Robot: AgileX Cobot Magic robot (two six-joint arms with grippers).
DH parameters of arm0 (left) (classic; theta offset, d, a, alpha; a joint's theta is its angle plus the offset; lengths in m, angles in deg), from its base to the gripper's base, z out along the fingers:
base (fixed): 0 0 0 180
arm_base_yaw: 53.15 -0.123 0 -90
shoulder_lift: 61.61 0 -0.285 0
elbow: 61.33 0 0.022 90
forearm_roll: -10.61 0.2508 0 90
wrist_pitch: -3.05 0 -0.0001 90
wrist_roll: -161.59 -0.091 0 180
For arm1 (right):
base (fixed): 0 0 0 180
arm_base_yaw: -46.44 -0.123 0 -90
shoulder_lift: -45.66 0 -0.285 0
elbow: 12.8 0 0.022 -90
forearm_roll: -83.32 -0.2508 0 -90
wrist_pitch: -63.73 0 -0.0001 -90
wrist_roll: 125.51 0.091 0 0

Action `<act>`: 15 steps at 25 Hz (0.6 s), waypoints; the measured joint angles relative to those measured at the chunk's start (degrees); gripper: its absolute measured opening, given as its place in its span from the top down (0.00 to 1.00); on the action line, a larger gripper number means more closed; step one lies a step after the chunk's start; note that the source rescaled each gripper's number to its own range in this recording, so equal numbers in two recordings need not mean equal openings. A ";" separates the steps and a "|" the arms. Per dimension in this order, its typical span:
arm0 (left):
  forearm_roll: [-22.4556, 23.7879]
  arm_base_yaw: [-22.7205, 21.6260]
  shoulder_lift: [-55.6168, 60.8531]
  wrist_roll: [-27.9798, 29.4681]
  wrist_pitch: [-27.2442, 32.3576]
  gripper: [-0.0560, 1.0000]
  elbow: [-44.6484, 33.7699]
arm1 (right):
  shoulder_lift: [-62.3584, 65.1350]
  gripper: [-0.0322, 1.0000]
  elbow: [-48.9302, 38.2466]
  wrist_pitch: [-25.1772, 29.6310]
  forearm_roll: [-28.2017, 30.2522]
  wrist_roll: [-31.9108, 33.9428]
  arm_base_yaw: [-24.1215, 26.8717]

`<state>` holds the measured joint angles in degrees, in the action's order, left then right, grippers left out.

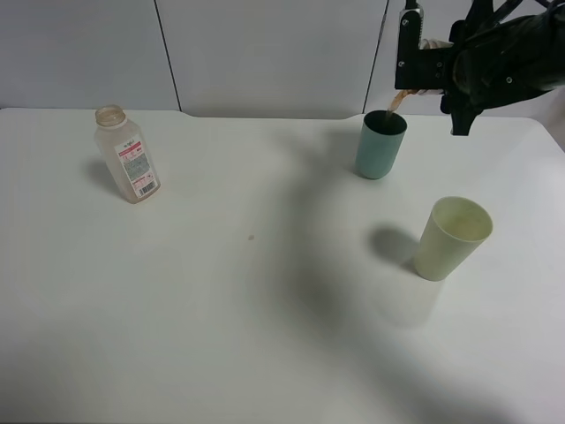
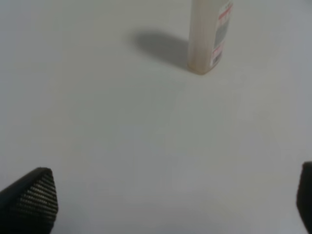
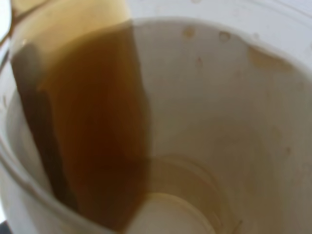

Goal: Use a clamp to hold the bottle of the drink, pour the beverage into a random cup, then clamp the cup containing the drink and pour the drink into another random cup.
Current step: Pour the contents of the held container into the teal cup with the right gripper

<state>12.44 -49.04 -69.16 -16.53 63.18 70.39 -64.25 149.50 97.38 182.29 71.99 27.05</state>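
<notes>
The clear, uncapped bottle (image 1: 128,155) stands at the left of the table and looks empty; the left wrist view shows its lower part (image 2: 209,34). My left gripper (image 2: 165,204) hovers open over bare table short of it. At the back right, my right gripper (image 1: 433,75) is shut on a tilted white cup (image 3: 219,97). Brown drink (image 3: 97,122) runs along the cup's wall and falls as a thin stream (image 1: 398,99) into the upright teal cup (image 1: 381,146) just below.
A pale yellow-green cup (image 1: 453,238) stands upright in front of the teal cup, toward the right edge. A grey wall backs the white table (image 1: 265,309).
</notes>
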 joint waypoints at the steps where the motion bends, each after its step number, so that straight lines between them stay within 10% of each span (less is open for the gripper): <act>1: 0.00 0.00 0.00 0.00 0.00 0.00 0.00 | 0.00 0.94 0.00 0.06 0.00 -0.84 0.00; 15: 0.00 0.00 0.00 0.00 0.00 0.00 0.00 | 0.00 0.94 0.00 0.13 0.00 -18.03 -0.57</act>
<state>12.44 -49.04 -69.16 -16.53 63.18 70.39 -64.25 149.50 97.50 182.29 53.96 26.48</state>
